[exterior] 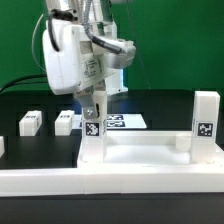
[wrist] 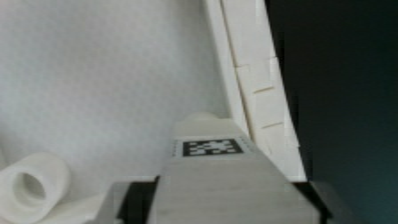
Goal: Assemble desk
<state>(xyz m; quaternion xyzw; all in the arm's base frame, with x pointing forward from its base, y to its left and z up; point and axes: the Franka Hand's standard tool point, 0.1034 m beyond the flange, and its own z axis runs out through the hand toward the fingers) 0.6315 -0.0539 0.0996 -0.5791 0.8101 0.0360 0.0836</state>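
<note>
My gripper (exterior: pixel 93 108) is clamped on a leg (exterior: pixel 93 125), held upright in the panel (exterior: pixel 140 158) near its corner. In the wrist view a round socket (wrist: pixel 27 185) shows open just beside the leg, but that is a different one: I judge the leg already seated. The panel's rim (wrist: pixel 253 75) runs close alongside; another leg (exterior: pixel 206 120) stands well apart on the panel.

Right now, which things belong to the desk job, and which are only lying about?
Job: panel, gripped leg, standing leg, two loose legs, gripper.
Lying about: marker board, rail.
</note>
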